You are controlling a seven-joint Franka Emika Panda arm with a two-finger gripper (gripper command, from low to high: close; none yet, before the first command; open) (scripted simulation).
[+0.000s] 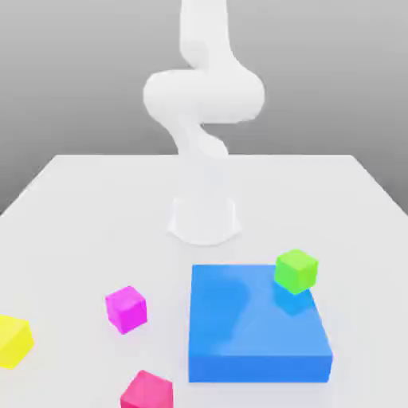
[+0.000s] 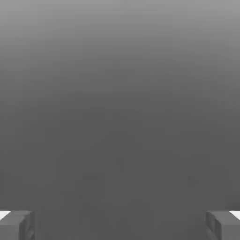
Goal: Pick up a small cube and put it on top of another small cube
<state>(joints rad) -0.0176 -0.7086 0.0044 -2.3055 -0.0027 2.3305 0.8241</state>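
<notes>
The small hot-pink cube with a reddish tint lies on the white table at the front edge of the exterior view, left of centre. The purplish-magenta cube of the same size sits a little farther back and slightly to the left, apart from it. In the hand view my gripper is open, its two grey fingertips spread far apart with nothing between them, facing plain grey background. The white arm rises from its base at the table's middle.
A large flat blue block lies right of the two pink cubes, with a green cube on its far right corner. A yellow cube sits at the exterior view's left edge. The white table spreads around the base.
</notes>
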